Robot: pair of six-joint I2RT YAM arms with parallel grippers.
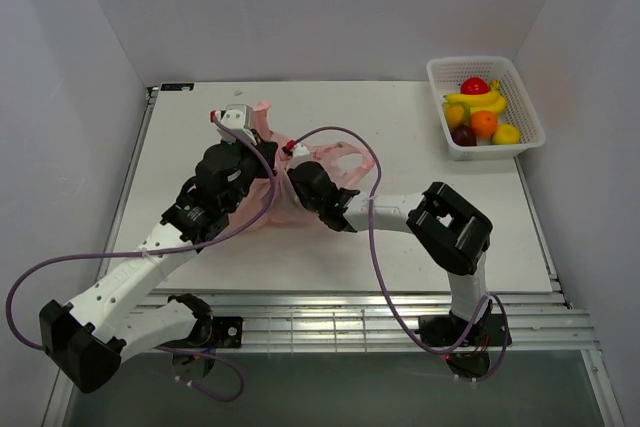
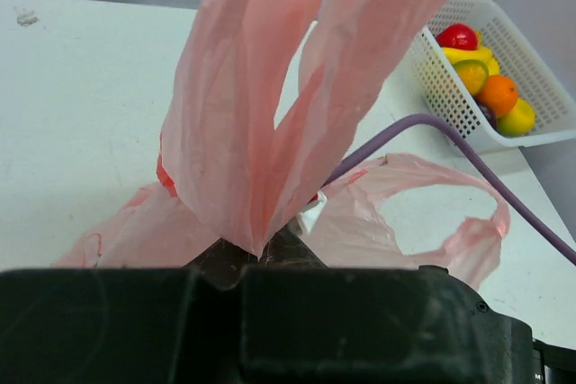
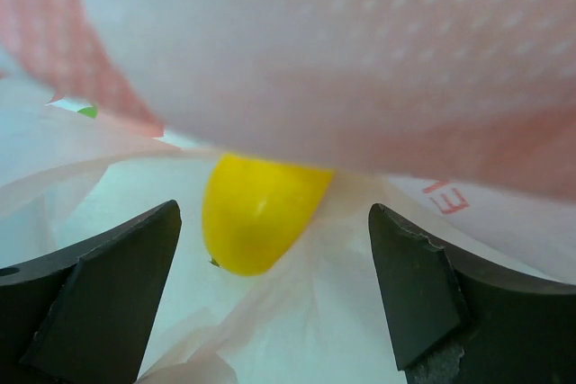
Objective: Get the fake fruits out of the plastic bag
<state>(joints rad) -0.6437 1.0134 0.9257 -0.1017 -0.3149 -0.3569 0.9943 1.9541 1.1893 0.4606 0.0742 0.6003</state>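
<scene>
Top view: the pink bag (image 1: 335,168) lies crumpled at the middle of the tabletop (image 1: 430,237), between the two arms; the left arm (image 1: 200,212) reaches to its left part and the right arm (image 1: 390,212) to its right part; both pairs of jaws are hidden here, by the wrists and by the bag's folds. Well apart from the bag, at the far right corner, stands a white basket (image 1: 480,60); in it lie fruits (image 1: 483,124), a red, an orange, a yellow and a dark one, together with bananas (image 1: 480,99).

Left wrist view: the left jaws are pressed together and pinch a fold of the bag (image 2: 243,132); the film goes up from them in a long strip; one handle loop rests on the tabletop (image 2: 81,114) at the right; a purple cable (image 2: 423,123) passes behind the strip. A small red patch shows at the bag's left edge; what it is I cannot tell. The basket (image 2: 441,78) with its fruits (image 2: 497,94) is at the upper right.

Right wrist view: the right jaws are spread wide and hold nothing; between their two dark tips, apart from both, lies a yellow fruit (image 3: 256,222); it is inside the bag (image 3: 360,60), on the lower film, and the upper film hangs over its top.
</scene>
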